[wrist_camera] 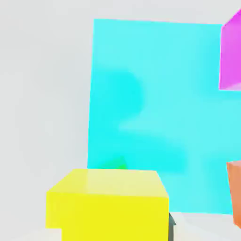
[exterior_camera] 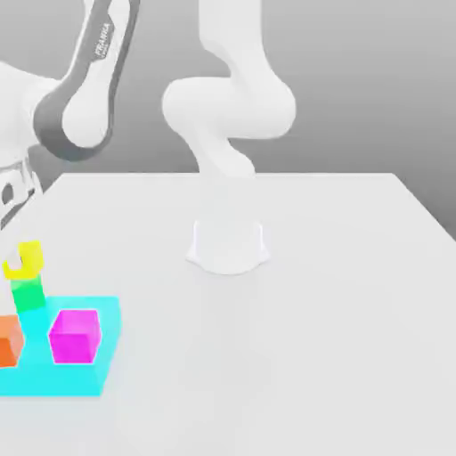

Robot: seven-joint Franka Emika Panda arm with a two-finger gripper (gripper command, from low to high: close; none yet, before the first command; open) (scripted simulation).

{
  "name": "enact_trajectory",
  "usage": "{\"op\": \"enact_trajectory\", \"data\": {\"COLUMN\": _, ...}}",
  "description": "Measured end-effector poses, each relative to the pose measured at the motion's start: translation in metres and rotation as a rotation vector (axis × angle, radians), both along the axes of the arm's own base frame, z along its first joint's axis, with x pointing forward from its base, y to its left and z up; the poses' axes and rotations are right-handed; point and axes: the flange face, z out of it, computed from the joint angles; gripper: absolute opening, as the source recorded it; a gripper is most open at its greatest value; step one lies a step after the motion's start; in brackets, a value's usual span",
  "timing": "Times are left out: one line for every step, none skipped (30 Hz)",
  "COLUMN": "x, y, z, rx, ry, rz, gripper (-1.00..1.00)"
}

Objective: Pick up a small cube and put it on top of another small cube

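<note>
The small yellow cube (exterior_camera: 32, 249) sits right above the small green cube (exterior_camera: 28, 294), at or just over its top face, at the exterior view's left. My gripper (exterior_camera: 24, 260) reaches down from the upper left and is shut on the yellow cube, with a pale finger covering the cube's middle. In the hand view the yellow cube (wrist_camera: 108, 202) is large and close. A sliver of the green cube (wrist_camera: 115, 164) peeks out from behind it, and a dark fingertip (wrist_camera: 172, 227) shows at its side.
The green cube stands on a flat cyan mat (exterior_camera: 62, 378) with a larger magenta cube (exterior_camera: 74, 336) and an orange cube (exterior_camera: 7, 340). These are also in the hand view: mat (wrist_camera: 155, 108), magenta (wrist_camera: 231, 56), orange (wrist_camera: 235, 193). The arm's white base (exterior_camera: 228, 245) is mid-table.
</note>
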Motion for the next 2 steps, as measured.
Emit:
{"op": "enact_trajectory", "data": {"x": -0.0016, "y": -0.0006, "z": -0.0053, "rx": -0.006, "ry": 0.003, "rz": -0.002, "gripper": 1.00}}
{"op": "enact_trajectory", "data": {"x": -0.0019, "y": -0.0009, "z": -0.0053, "rx": -0.006, "ry": 0.003, "rz": -0.003, "gripper": 1.00}}
